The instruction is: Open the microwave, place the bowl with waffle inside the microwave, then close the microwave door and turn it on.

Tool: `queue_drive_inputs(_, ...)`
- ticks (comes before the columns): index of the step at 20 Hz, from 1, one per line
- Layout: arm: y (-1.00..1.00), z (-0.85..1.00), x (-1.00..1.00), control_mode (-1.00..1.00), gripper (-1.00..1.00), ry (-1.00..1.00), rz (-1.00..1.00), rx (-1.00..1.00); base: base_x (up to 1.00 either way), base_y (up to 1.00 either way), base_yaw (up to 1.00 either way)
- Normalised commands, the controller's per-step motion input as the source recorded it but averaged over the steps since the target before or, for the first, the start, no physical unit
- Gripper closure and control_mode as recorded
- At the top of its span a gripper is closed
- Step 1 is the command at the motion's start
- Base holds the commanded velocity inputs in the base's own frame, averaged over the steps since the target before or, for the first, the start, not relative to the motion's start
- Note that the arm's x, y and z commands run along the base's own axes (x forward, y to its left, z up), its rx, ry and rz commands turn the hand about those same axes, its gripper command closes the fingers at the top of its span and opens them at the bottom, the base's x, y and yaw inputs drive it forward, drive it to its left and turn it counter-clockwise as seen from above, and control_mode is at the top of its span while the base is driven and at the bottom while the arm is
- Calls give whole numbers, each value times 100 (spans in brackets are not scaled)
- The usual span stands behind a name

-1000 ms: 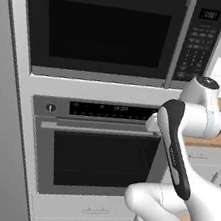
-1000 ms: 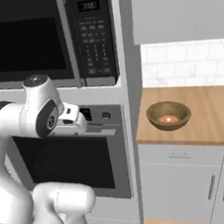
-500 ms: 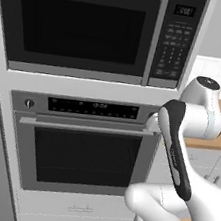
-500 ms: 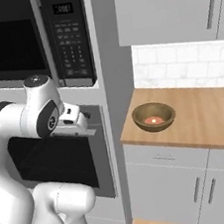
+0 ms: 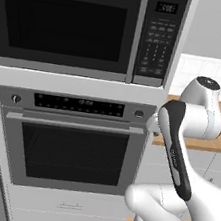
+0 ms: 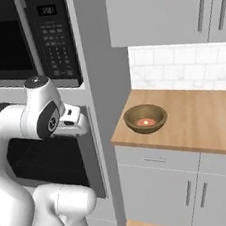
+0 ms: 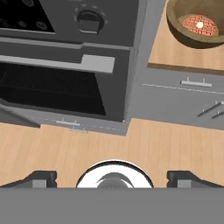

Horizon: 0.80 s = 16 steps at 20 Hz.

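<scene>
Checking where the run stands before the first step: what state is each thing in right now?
microwave door: shut.
microwave: closed, display lit.
bowl with waffle: upright on the wooden counter, waffle inside.
oven: door shut.
gripper: open, holding nothing.

1. A home kitchen is showing here: a built-in microwave (image 5: 90,28) is sitting in a tall grey column directly above a steel oven (image 5: 71,144).
2. A wooden counter (image 6: 196,119) is running beside that column, over grey drawers and cabinet doors (image 6: 160,189).
3. White tiling (image 6: 180,68) is backing the counter, with grey wall cupboards (image 6: 157,11) hanging above.
4. Wood flooring (image 7: 87,144) is lying below.
</scene>
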Motion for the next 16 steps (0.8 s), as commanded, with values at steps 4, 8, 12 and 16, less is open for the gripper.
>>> queue_drive_inputs(4,0,0,0,100,-100,0,0,0,0,-28,15)
queue_drive_inputs(8,-2,0,0,-100,-100,-2,5,0,0,-4,13)
queue_drive_inputs(12,-1,0,0,-100,-100,-12,17,0,0,0,0)
queue_drive_inputs(16,3,2,0,-100,-100,-28,8,0,0,0,0)
